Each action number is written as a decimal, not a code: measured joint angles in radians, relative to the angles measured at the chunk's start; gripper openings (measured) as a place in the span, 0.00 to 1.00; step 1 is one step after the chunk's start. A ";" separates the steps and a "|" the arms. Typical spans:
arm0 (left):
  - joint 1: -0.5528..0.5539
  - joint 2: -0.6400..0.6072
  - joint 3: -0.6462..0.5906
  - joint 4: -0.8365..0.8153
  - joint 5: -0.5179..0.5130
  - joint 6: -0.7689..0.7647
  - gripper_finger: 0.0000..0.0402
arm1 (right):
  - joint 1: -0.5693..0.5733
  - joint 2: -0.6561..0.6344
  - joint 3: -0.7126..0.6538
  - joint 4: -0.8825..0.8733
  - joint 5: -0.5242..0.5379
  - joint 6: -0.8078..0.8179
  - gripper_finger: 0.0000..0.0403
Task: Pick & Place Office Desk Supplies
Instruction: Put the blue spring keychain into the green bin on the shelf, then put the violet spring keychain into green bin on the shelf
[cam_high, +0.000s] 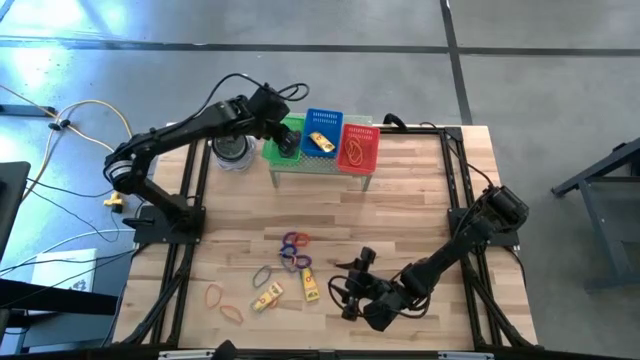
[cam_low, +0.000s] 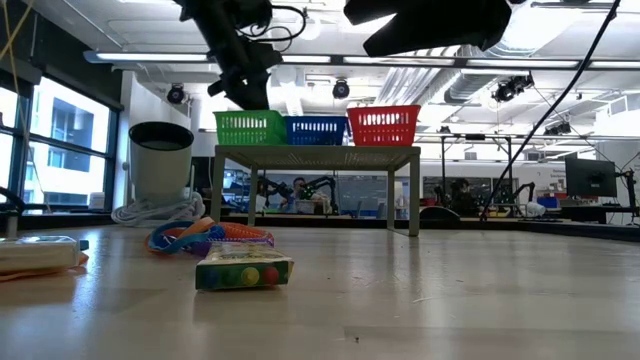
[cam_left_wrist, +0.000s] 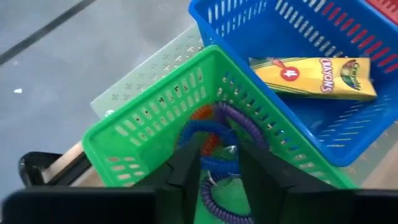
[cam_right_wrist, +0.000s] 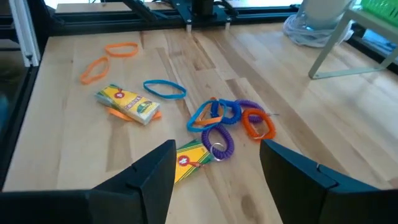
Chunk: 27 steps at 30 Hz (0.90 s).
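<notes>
My left gripper hangs open over the green basket, fingers pointing down into it. A bunch of purple, blue and orange coil loops lies in the basket between and below the fingers. A yellow crayon box lies in the blue basket, and orange-red bands are in the red basket. My right gripper is open above the table's near right, nothing between its fingers. Ahead of it on the wood lie coil loops, crayon boxes, a blue band and orange bands. My left gripper comes at the coil loops from above, slanting down into the green basket. The blue coil runs across the gap between the spread fingers. I cannot tell whether a finger touches it. The loops rest inside the basket.
The three baskets stand in a row on a small perforated stand at the table's far middle. A round grey tin sits left of it beside a coiled cable. Bare wood lies between the stand and the loose items.
</notes>
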<state>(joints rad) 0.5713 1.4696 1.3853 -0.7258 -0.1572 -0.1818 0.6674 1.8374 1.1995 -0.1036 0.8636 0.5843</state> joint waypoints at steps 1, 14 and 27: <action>0.000 0.000 0.000 0.002 -0.010 0.004 0.30 | 0.000 0.000 0.000 0.001 -0.007 0.007 0.55; -0.162 -0.014 0.199 -0.180 -0.044 0.081 0.42 | 0.000 0.000 0.000 -0.021 -0.026 0.023 0.55; -0.610 -0.014 0.228 -0.556 0.098 0.121 0.42 | 0.000 0.000 0.000 -0.019 -0.034 0.025 0.55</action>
<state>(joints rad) -0.0387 1.4555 1.6129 -1.2815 -0.0597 -0.0605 0.6674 1.8374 1.1995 -0.1227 0.8295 0.6090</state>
